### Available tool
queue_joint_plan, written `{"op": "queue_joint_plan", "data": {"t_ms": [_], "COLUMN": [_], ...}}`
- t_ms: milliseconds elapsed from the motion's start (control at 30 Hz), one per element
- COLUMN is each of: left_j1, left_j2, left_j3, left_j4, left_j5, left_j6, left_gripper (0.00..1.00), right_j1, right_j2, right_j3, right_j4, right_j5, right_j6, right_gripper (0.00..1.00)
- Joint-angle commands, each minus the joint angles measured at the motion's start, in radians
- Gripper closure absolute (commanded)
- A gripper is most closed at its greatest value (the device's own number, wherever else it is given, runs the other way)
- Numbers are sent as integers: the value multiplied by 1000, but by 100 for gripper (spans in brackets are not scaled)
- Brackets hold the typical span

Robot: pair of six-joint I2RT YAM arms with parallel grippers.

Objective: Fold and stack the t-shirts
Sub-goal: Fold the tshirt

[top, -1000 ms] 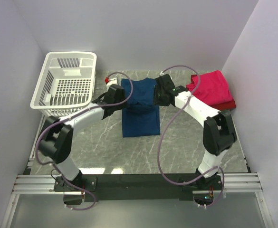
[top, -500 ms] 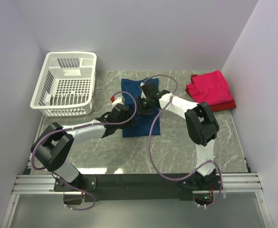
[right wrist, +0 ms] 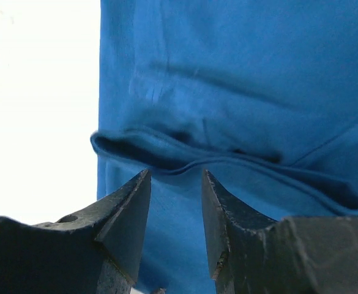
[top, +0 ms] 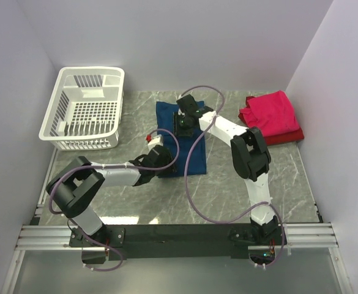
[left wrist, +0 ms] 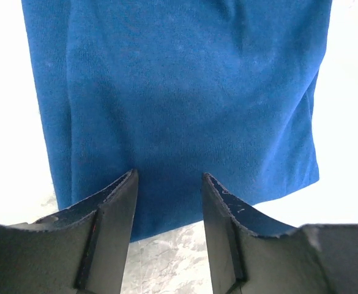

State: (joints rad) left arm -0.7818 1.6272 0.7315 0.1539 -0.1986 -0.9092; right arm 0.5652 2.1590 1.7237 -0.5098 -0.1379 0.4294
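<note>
The navy blue t-shirt [top: 165,116] lies folded into a long strip in the middle of the table. My left gripper [top: 167,162] is open at the shirt's near left edge; in the left wrist view the gripper [left wrist: 169,177] straddles the hem of the blue cloth [left wrist: 185,92] with nothing between its fingers. My right gripper [top: 180,124] is open low over the shirt's far half; in the right wrist view the gripper [right wrist: 175,174] points at a fold ridge in the cloth [right wrist: 227,61]. A folded pinkish-red shirt [top: 269,112] lies on a darker red one [top: 290,136] at the far right.
A white slotted plastic basket [top: 90,71] stands at the far left. The grey marble tabletop [top: 246,184] is walled in on three sides. Purple cables [top: 191,171] loop from both arms over the shirt's near part.
Both grippers have let go of the shirt's sides. The left gripper drew back to the near hem; the right swung left over the far half. The shirt now lies flat.
</note>
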Motion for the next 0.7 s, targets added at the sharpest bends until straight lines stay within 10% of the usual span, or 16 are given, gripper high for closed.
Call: {"op": "queue_joint_plan", "data": {"t_ms": [0,667], "left_j1": [-22,-54], "left_j2": [-4,-238], "left_j3": [-35,-37], "left_j4": [-27,-269], "left_j5": [-15,-160], "left_j6": [-30,-40], "left_gripper": [48,46], "right_j1": [-19,-22], "right_j2": [-1,-600], "right_j3": [88,-628], "right_j4": [-24,102], "right_j5": [83,198], "right_j6": [-4,63], "right_gripper": [54,48]}}
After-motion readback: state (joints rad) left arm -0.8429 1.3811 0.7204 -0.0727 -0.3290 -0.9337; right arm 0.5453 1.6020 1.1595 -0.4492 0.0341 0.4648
